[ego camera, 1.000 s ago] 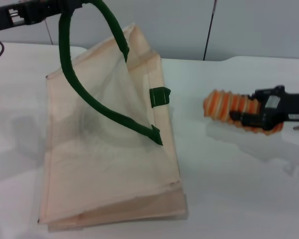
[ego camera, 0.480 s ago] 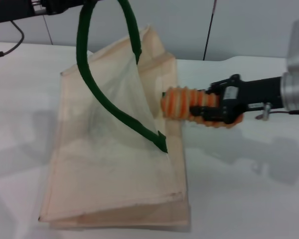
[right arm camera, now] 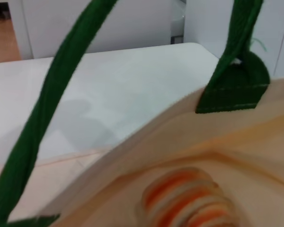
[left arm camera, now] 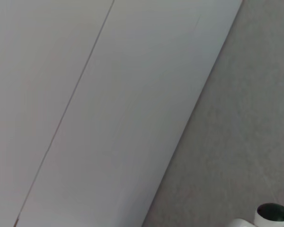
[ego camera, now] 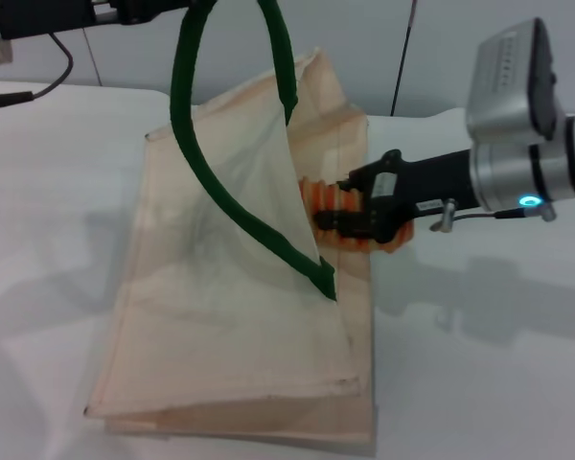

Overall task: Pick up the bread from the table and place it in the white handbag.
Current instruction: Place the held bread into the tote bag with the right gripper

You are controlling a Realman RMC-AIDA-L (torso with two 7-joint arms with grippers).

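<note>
The white handbag point(ego camera: 220, 326) lies on the table point(ego camera: 489, 374) with its mouth pulled open. My left gripper point(ego camera: 177, 10), at the top left, is shut on one dark green handle point(ego camera: 216, 196) and holds it up. My right gripper point(ego camera: 350, 218) is shut on the bread point(ego camera: 313, 198), an orange loaf with cream stripes, and holds it level at the bag's open mouth. The loaf's front end is inside the opening. In the right wrist view the bread point(right arm camera: 189, 196) sits within the cream fabric point(right arm camera: 255, 137), with a green handle point(right arm camera: 47, 118) to the left of it.
The right arm's grey body point(ego camera: 513, 105) hangs over the table's right side. A dark seam point(ego camera: 402, 57) runs down the back wall. The left wrist view shows pale panels and a grey surface, with a small white-and-dark object in the corner.
My right gripper has carried the bread leftward from over the table into the bag's mouth. The left gripper and handle have shifted right, and the bag has moved right with them.
</note>
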